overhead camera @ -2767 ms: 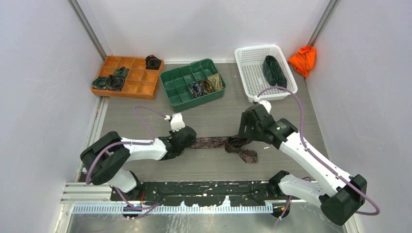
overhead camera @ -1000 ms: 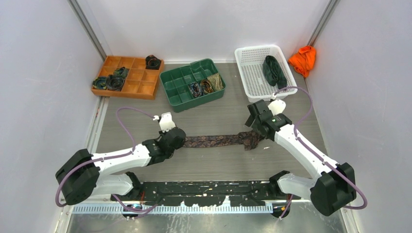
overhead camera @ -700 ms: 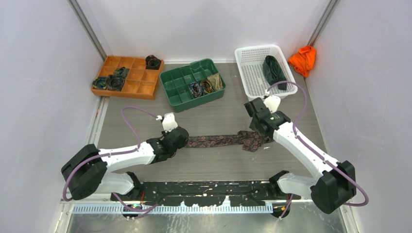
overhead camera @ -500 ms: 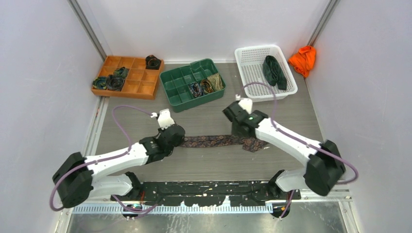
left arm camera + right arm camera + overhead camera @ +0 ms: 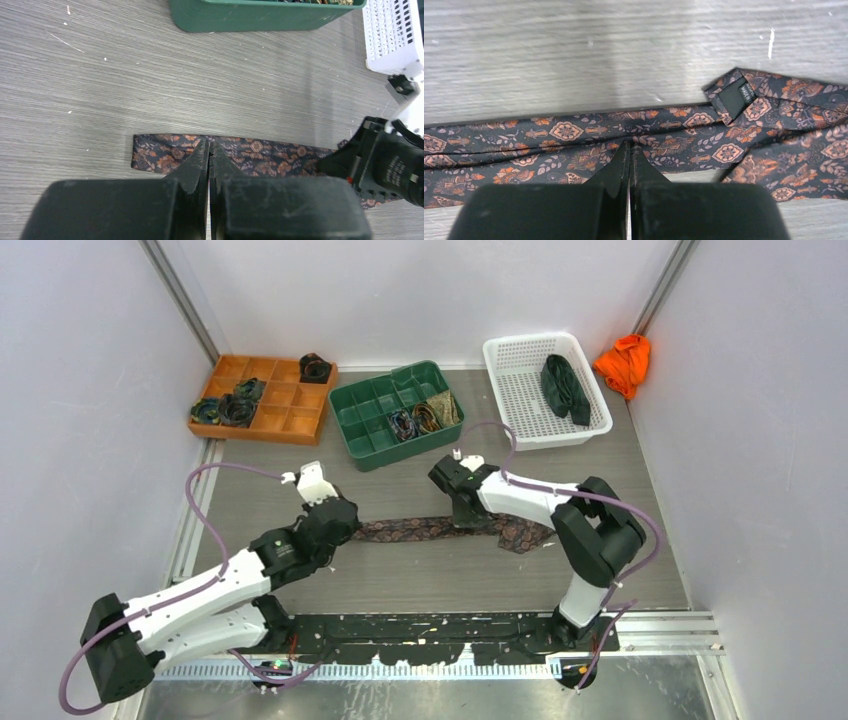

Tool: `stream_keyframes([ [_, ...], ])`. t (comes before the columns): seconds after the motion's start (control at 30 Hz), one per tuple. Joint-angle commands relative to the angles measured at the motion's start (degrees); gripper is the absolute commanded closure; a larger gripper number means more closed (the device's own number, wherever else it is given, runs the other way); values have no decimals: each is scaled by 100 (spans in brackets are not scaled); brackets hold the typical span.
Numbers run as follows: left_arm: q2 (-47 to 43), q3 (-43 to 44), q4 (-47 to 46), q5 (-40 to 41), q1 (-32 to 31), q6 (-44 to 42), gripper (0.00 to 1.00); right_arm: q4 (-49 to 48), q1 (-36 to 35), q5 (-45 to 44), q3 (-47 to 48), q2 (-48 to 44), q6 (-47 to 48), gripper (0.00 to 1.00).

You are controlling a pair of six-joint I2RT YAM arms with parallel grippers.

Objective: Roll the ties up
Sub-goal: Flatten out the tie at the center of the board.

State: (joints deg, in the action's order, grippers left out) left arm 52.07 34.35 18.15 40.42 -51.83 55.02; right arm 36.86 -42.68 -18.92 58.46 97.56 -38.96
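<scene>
Dark brown with orange motifs, the tie [image 5: 410,530] lies flat on the tabletop [image 5: 430,585], running left to right between the two arms. Its wide right end is folded over itself, and the right wrist view shows a black label [image 5: 733,97] there.

The left jaws are closed tight, tips well above the tie just inside its left end. We cannot tell whether any fabric is caught between them. The right jaws are closed too, just left of the folded end, nipping the tie where the fabric puckers toward their tips.

At the far side, coils [image 5: 237,408] sit in the orange tray [image 5: 262,432] and the green tray [image 5: 352,405]. A green tie [image 5: 565,388] lies in the basket [image 5: 520,412], with an orange cloth [image 5: 624,362] just beside it.
</scene>
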Motion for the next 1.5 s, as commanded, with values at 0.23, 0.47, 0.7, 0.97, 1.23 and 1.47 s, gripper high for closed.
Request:
stream_keyframes([
  [0.23, -1240, 424, 993, 698, 15, -202, 100, -334, -1680, 1002, 2160, 1911, -120, 99],
  [0.47, -1897, 314, 1421, 865, 15, -73, 100, 194, -1689, 495, 3264, 2041, 169, 82],
  [0.7, -1411, -190, 750, 636, 15, 186, 100, 905, -1402, -700, 2259, 362, 349, 53],
  [0.97, 732, -138, -373, -50, 29, 434, 100, 1013, -1400, -710, 759, -450, -13, 51],
  [1.23, 1406, -749, -1174, -969, 744, 717, 100, 52, -1395, 25, 86, -194, -380, 41],
  [1.47, 1360, -850, -1089, -897, 778, 666, 100, -238, -1393, 93, -125, 297, -528, 46],
])
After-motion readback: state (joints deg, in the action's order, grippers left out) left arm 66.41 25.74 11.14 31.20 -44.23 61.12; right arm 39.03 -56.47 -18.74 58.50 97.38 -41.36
